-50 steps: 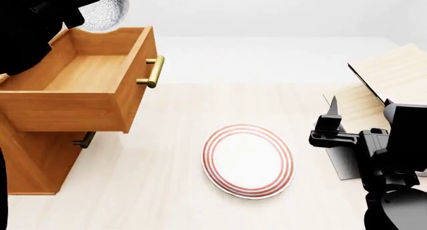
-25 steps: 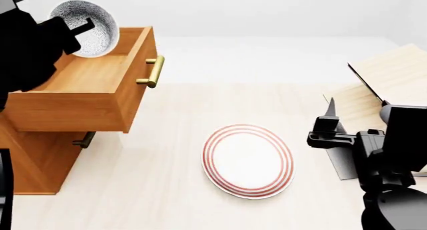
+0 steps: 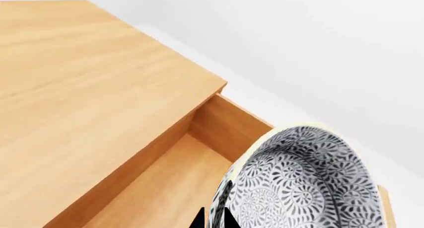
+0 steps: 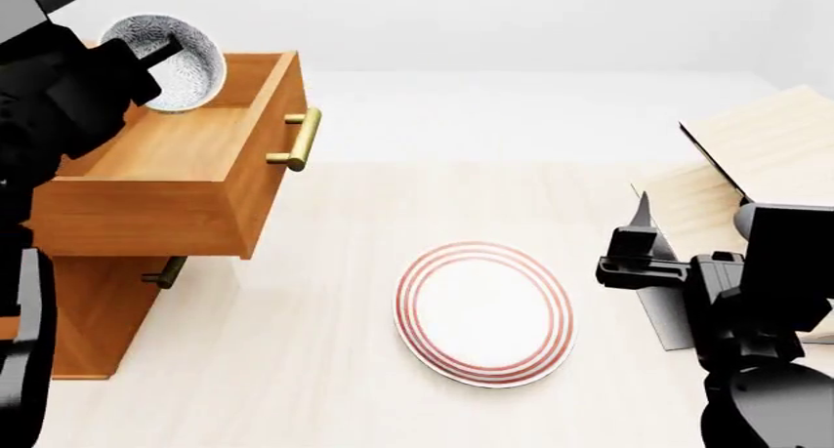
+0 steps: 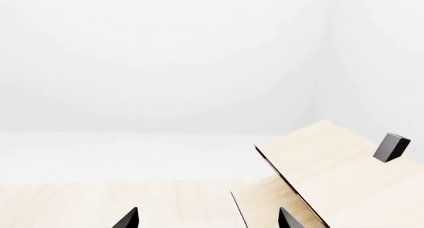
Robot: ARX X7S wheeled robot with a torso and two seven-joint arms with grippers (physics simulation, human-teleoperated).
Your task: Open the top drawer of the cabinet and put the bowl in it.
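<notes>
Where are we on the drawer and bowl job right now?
Done: the top drawer of the cabinet stands pulled out, its inside bare. In hand: the left gripper holds the bowl by its rim, tilted on edge above the drawer's back part. Left: lower the bowl onto the drawer floor and let go. The right gripper hangs open near the plate, holding nothing.

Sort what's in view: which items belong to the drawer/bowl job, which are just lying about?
Job:
- bowl, held in the left tool over the drawer
- top drawer, pulled open
- cabinet

Lying about:
- red-ringed plate on the floor
- pale board rack at the right
- right tool, open, holding nothing
</notes>
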